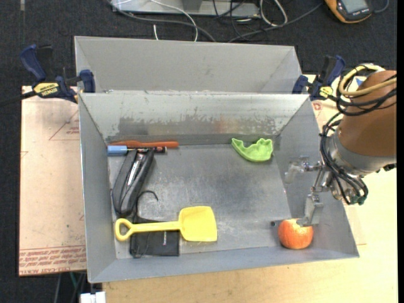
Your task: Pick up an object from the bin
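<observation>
An orange-red apple-like fruit (pixel 295 235) lies in the bin's front right corner. My gripper (pixel 309 217) reaches down from the right along the bin's right wall. Its tip is right above the fruit's top right edge, touching or nearly touching it. Nothing is held. A light green curved plastic piece (pixel 254 149) lies near the back wall, well behind the gripper.
A yellow toy shovel (pixel 184 225) lies at the front left, its handle over a flat black case (pixel 155 244). Along the left wall lies a black hinged tool (pixel 131 179), with an orange and blue pen (pixel 142 146) at the back left.
</observation>
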Available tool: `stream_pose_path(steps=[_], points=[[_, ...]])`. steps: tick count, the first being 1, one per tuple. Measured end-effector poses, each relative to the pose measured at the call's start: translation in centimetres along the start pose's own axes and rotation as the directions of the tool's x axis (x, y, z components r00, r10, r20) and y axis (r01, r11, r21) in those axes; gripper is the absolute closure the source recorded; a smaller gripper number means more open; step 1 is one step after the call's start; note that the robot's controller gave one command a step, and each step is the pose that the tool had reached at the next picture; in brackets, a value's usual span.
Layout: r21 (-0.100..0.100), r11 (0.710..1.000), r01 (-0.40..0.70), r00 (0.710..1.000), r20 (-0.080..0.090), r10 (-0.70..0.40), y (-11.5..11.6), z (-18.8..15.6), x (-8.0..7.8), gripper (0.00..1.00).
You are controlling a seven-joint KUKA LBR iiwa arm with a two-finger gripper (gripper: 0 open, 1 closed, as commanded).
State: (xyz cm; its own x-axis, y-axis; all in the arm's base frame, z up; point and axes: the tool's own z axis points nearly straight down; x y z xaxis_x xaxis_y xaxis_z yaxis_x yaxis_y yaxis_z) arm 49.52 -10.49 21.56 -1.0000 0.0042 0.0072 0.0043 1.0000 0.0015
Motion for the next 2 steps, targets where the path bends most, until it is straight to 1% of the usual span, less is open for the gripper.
stream_pose_path(steps=[1, 2], points=[[0.001, 1.0, 0.004, 1.0, 0.008, -0.004, 0.1, -0.4, -0.2, 0.0], [0.003, 0.99, 0.144, 0.99, 0.01, -0.144, -1.1, 7.0, 0.5, 0.0]])
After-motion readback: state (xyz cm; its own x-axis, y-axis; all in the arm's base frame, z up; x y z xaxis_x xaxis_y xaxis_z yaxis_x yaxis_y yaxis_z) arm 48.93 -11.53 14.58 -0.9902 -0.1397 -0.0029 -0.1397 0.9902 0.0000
